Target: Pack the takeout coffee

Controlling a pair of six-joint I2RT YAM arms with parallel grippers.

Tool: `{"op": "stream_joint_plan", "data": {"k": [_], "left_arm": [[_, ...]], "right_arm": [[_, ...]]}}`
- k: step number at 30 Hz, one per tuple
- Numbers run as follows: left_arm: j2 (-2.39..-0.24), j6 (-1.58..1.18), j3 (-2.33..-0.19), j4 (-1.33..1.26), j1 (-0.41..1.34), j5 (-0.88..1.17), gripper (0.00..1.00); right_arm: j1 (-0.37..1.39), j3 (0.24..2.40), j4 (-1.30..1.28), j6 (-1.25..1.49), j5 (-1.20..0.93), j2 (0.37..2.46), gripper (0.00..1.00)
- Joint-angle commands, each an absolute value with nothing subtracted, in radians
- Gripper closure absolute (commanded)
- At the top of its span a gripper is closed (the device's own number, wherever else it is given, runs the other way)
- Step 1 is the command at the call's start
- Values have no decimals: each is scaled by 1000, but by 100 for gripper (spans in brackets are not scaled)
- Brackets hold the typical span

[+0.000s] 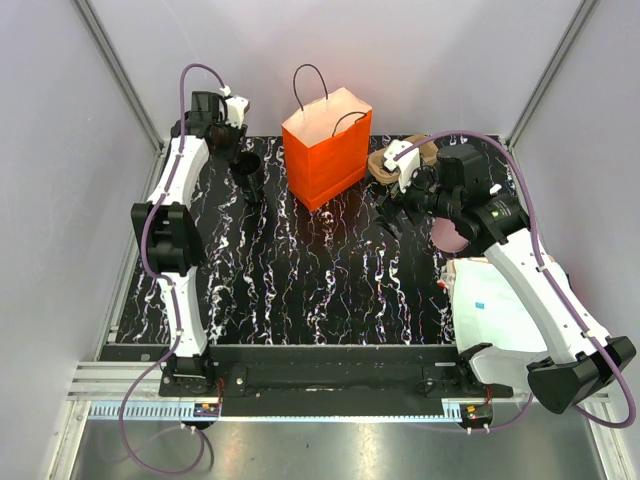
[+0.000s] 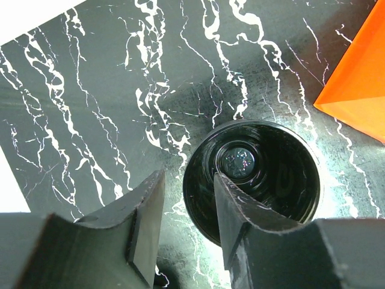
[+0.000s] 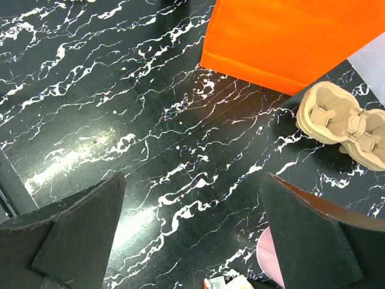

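Observation:
The takeout coffee (image 2: 271,174) is a small black cup standing upright on the marbled table at the back left, just left of the orange paper bag (image 1: 325,145). Its mouth is uncovered and I see down to its glossy bottom. My left gripper (image 2: 188,176) hangs over the cup (image 1: 248,178) with one finger (image 2: 237,217) inside the rim and the other outside. The jaws stand apart, with a gap beside the cup wall. My right gripper (image 3: 192,180) is wide open above bare table at the right, with nothing between its fingers.
A brown pulp cup tray (image 3: 343,123) lies right of the bag (image 3: 283,36) at the back. A pink cup (image 1: 452,235) sits under the right arm, beside a white sheet (image 1: 495,300) at the right edge. Grey walls close in the table.

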State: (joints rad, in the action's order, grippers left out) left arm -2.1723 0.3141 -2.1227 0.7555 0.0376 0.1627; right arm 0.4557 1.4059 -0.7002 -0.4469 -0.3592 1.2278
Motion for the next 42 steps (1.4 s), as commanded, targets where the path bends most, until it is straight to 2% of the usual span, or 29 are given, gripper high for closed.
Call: {"op": "stream_joint_plan", "data": {"k": [1,5,7,15,42], "left_arm": [[-2131,322,-2148,733,31,146,62],[-2131,319,-2143,732,31,150,72],[-2131,319,-2143,732,31,152,73],[-2135,328,-2141,730,31,140,70],[-2152,342,-2128,730,25,138,73]], "right_arm": [[460,1401,-670,-436,-376,1198,1],[460,1399,-672,-436,-376,1198,1],[462,1399,-672,-436,-376,1200,1],[460,1401,-670,-434,-379,1203,1],[460,1402,-672,-434,-382,1207,2]]}}
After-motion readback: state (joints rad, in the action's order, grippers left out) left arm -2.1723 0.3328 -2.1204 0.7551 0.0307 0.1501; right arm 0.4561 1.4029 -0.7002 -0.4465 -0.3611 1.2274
